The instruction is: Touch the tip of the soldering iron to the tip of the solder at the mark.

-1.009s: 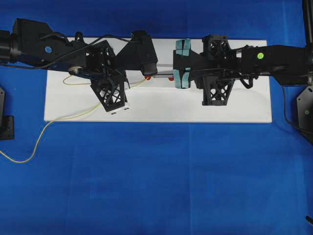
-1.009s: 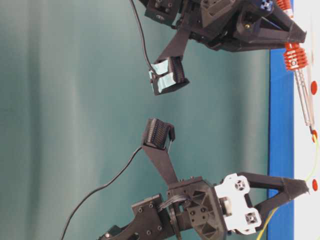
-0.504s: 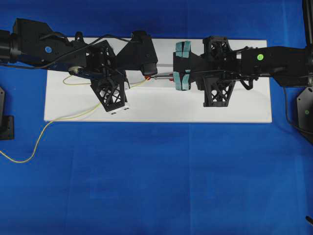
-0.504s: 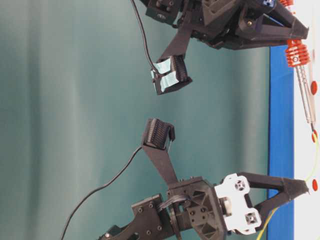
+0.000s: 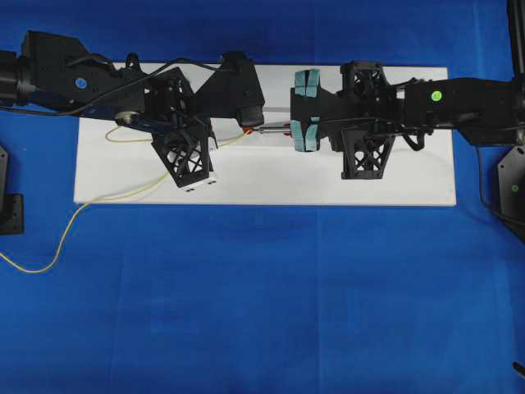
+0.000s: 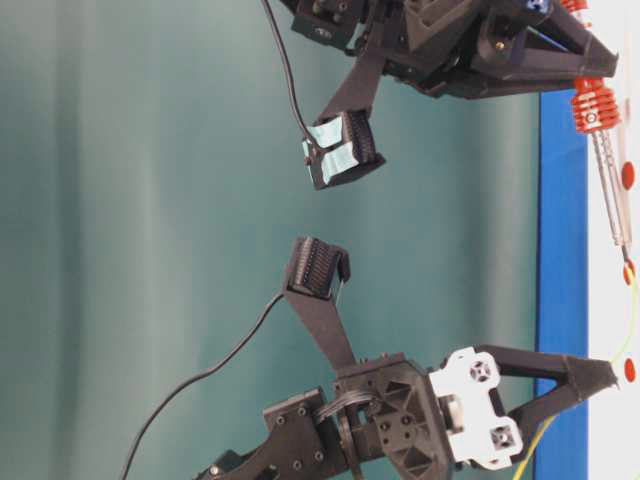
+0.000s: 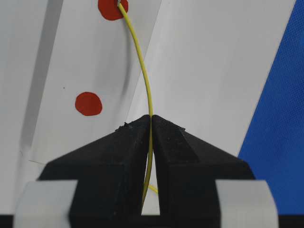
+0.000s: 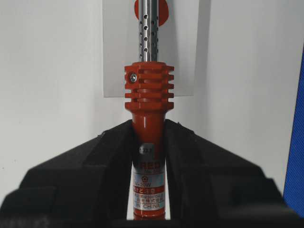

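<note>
Both tools are gripped: left hand point(image 7: 151, 124) pinches the solder point(image 7: 142, 71), right hand point(image 8: 148, 137) clamps the soldering iron point(image 8: 148, 95); tips appear to meet at the mark point(image 7: 110, 8), upper left.

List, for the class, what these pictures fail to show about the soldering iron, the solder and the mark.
- Soldering iron tip: right wrist view, cut off by the top edge.
- Solder end: left wrist view, top edge cuts it at the red mark.
- Tip-to-solder contact: overhead view, too small, beside the left gripper.
</note>
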Available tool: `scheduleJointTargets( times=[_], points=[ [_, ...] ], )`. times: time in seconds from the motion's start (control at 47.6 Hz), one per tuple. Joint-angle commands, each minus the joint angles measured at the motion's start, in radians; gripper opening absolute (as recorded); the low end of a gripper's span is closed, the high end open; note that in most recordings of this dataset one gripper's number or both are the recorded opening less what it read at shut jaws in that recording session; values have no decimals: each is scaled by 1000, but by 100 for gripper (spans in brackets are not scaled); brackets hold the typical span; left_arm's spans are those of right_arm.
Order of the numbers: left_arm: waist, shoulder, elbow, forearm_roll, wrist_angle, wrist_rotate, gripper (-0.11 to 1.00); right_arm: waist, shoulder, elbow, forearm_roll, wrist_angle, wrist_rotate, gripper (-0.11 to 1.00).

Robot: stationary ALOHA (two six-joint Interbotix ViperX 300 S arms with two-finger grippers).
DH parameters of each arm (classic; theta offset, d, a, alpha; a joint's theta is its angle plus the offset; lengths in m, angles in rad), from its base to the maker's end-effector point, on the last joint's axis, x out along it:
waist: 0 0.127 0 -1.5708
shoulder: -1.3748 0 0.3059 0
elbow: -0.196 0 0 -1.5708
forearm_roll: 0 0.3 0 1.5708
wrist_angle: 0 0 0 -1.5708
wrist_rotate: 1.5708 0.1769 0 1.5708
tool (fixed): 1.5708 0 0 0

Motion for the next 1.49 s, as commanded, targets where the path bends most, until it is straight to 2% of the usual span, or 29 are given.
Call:
scheduleJointTargets(
  times=[0.0, 1.198, 1.471],
  points=[
    [0, -23, -25, 2, -3, 3, 1, 3, -9, -21, 0, -3, -2, 6],
    [2, -23, -25, 2, 2, 2, 1, 3, -9, -28, 0, -2, -3, 6],
    [0, -71, -18, 2, 2, 3, 1, 5, -9, -31, -2, -2, -2, 6]
  ],
)
